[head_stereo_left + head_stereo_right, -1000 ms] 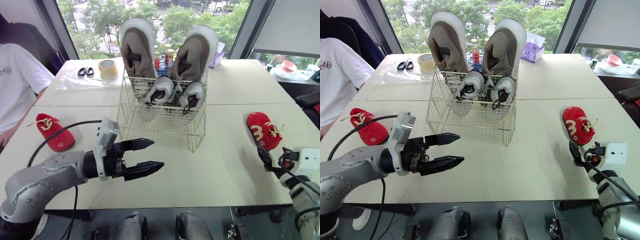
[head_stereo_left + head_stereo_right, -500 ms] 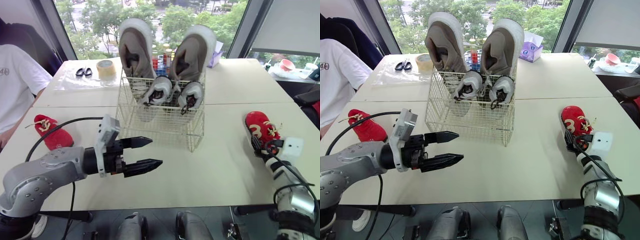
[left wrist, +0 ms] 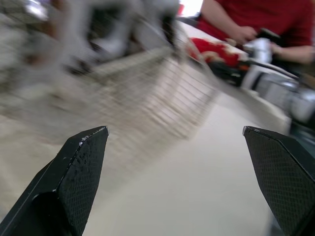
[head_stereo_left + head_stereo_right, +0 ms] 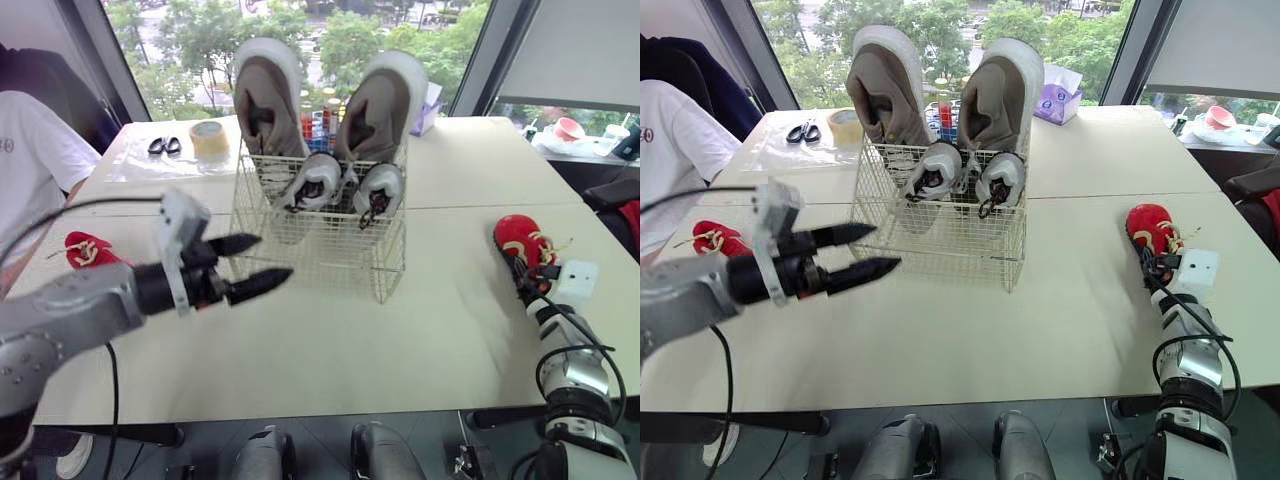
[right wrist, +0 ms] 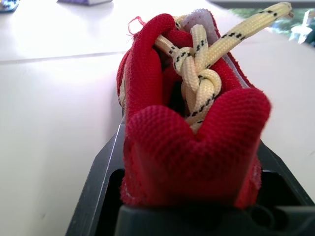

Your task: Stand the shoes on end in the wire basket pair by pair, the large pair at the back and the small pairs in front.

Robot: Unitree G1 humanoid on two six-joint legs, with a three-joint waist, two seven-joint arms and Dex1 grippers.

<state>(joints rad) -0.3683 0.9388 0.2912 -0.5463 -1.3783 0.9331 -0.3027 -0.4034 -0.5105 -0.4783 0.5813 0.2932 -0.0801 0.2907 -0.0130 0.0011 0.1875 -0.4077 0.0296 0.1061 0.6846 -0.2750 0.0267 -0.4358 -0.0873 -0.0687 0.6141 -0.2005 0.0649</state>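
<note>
My right claw (image 4: pixel 521 274) is closed on the heel of a red shoe (image 5: pixel 197 142). The wrist view shows the heel fabric pinched between the two fingers. The shoe appears to rest on the counter (image 4: pixel 440 340), well to the right of the basket (image 4: pixel 320 255). I judge the heel grip is chosen so the shoe can be tipped on end when it is lowered in.

My left claw (image 4: pixel 272 257) is spread wide and empty. It hovers over the counter near the basket's front left corner, between the basket and the other red shoe (image 4: pixel 85 250). This open stance suits taking the shoe my right claw holds.

In the basket, the large pair (image 4: pixel 265 100) stands on end at the back. A small grey pair (image 4: pixel 320 180) leans just in front of it. The front row is free for the red pair.
</note>
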